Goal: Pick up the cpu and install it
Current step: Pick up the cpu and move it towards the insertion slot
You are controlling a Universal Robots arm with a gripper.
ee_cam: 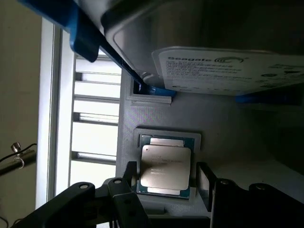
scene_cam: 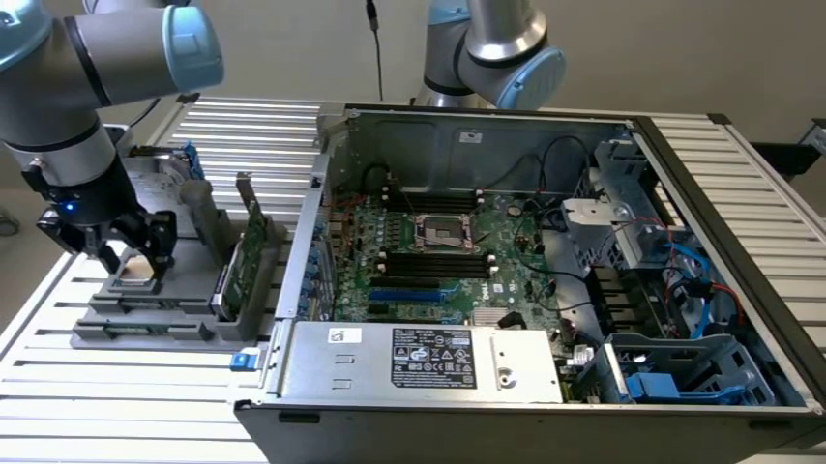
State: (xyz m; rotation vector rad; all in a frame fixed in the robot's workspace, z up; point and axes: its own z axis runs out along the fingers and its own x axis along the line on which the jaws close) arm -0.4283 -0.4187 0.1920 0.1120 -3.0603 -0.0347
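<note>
Chip: the cpu [ee_cam: 166, 164] is lying flat, silver top up, in a shallow square pocket of the grey holder [ee_cam: 156, 114].
Claw: your claw [ee_cam: 167, 176] is hanging low over that pocket with its fingers [ee_cam: 130, 179] spread apart. One is sitting just beside each of two opposite edges of the chip, and they are clamping nothing.
Hard drive: a labelled silver hard drive [ee_cam: 228, 71] in blue brackets [ee_cam: 85, 38] is resting in the same holder, near the chip's pocket.
Holder: it is sitting on the slatted table [scene_cam: 116, 406] at the exterior view's left.
Card: a green card [scene_cam: 251, 259] is standing on edge in the holder, between your claw and the computer case [scene_cam: 722, 242].
Case: it is lying open on the table beside the holder, board facing up.
Socket: the metal-framed socket [scene_cam: 446, 232] is sitting near the middle of the board, well apart from the chip.
Second arm: a second arm [scene_cam: 497, 53] is rising behind the case.
</note>
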